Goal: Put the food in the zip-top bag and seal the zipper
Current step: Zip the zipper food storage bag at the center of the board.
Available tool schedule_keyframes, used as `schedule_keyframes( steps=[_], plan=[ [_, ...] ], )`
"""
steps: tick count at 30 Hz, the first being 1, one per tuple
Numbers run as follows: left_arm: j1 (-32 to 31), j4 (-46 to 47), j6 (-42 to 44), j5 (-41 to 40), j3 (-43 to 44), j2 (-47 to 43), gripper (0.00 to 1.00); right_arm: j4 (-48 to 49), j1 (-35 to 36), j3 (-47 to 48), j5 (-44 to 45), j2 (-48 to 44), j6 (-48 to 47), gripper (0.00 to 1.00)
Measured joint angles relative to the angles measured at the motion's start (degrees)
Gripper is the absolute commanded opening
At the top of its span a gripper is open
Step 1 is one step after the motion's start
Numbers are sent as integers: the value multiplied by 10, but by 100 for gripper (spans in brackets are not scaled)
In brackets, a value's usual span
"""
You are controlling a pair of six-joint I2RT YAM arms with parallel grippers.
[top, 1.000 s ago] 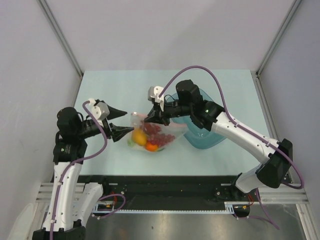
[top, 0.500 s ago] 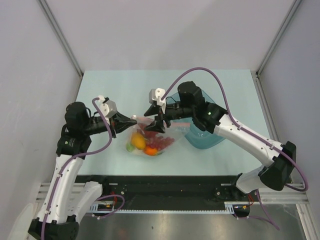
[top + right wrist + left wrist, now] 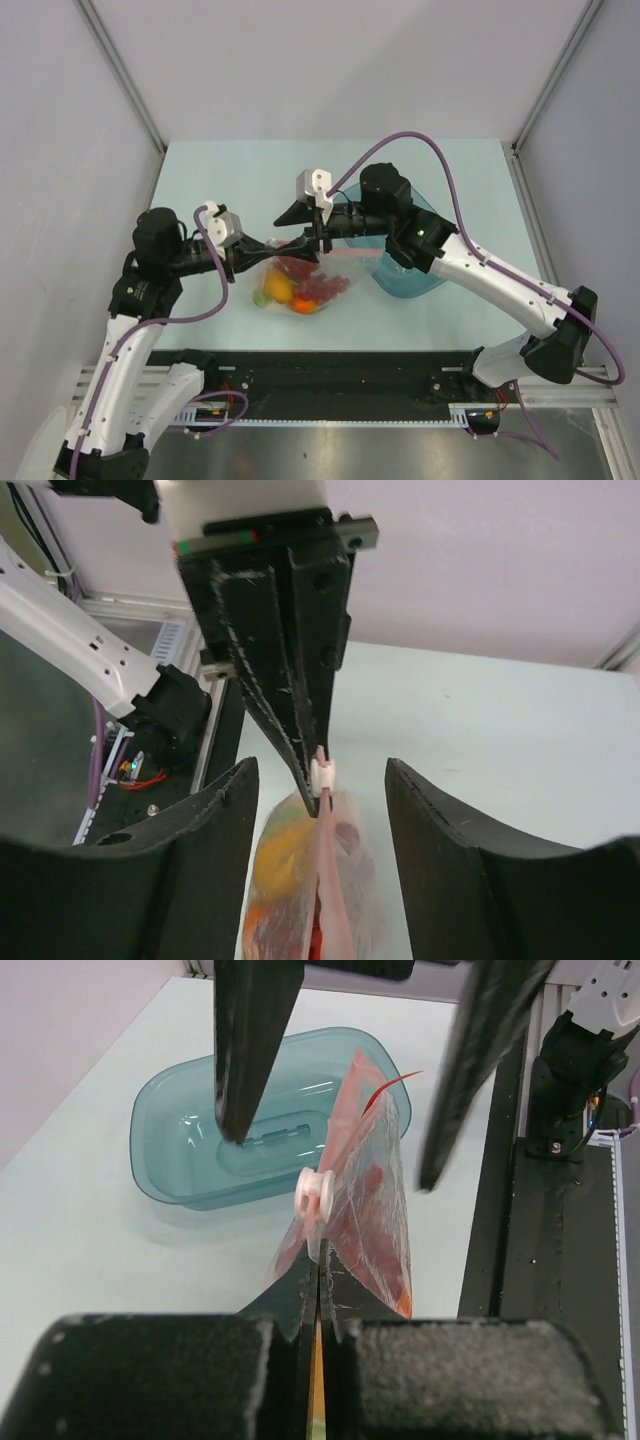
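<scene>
Hanging from the left gripper [image 3: 266,247], the zip-top bag [image 3: 305,283] is held up by its mouth edge. The left fingers [image 3: 290,1310] are pressed tight together on the zipper [image 3: 330,890], right behind the small white slider [image 3: 318,1192]. Below these fingers the full part of the bag sags toward the table [image 3: 220,180]. A yellow fruit [image 3: 279,285], an orange fruit [image 3: 303,305] and some red pieces [image 3: 325,287] are seen inside it.

The right gripper [image 3: 305,228] is set just past the left fingertips, facing them. Its fingers [image 3: 205,860] are spread wide apart and nothing is gripped by them. The pink-red strip is lined up in the middle of the gap, and open room is left on both sides of it. The slider is not touched by either right finger.

A blue bowl [image 3: 410,270] is found behind the right fingers, just beside the bag. Pale table top is spread out past both grippers, up to the grey walls [image 3: 60,150]. A black rail [image 3: 330,365] is run along the near table edge, close beside the hanging bag.
</scene>
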Motion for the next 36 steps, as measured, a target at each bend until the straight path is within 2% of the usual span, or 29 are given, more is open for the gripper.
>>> schedule_keyframes(
  steps=[2,3,5,6,8,9,12,13,14,15,16,18,25,28,29,31,32,36],
  plan=[
    [-2,-4,2,-3,2,-1,0,0,0,0,2,13,-1,46],
    [-3,-6,3,-5,3,-1,0,0,0,1,3,19,-1,39],
    [-3,-8,5,-10,5,-2,0,-3,0,1,4,31,-5,34],
    [-3,-8,5,-14,5,-2,0,-5,0,1,5,36,-8,27],
    [-3,-9,5,-17,5,-4,0,-13,0,1,5,41,-13,20],
    [-4,-8,5,-19,5,-5,0,-18,0,1,5,41,-16,11],
    [-4,-8,3,-30,5,-10,0,-29,0,3,2,41,-24,2],
    [-4,-8,0,-32,5,-11,0,-31,0,3,1,41,-26,7],
    [-4,-8,-2,-35,4,-14,0,-35,-1,4,1,40,-28,17],
    [-4,-7,-2,-37,3,-16,0,-37,-1,5,1,40,-28,43],
    [-5,-7,-3,-39,3,-17,0,-39,-1,6,1,39,-28,51],
    [-5,-7,-6,-40,2,-19,0,-46,-2,6,1,38,-28,56],
    [-6,-2,-1,-39,2,-9,0,-44,0,8,1,38,-19,53],
    [-8,-3,2,-39,2,-6,0,-42,0,17,0,38,-12,44],
    [-9,-4,4,-39,2,-6,0,-41,0,21,-1,38,-10,35],
    [-9,-4,4,-40,2,-6,0,-39,0,29,-3,38,-11,27],
    [-9,-4,4,-40,2,-7,0,-37,0,32,-4,38,-10,18],
    [-9,-3,0,-40,2,-8,0,-37,-2,35,-8,38,-13,8]
  ],
)
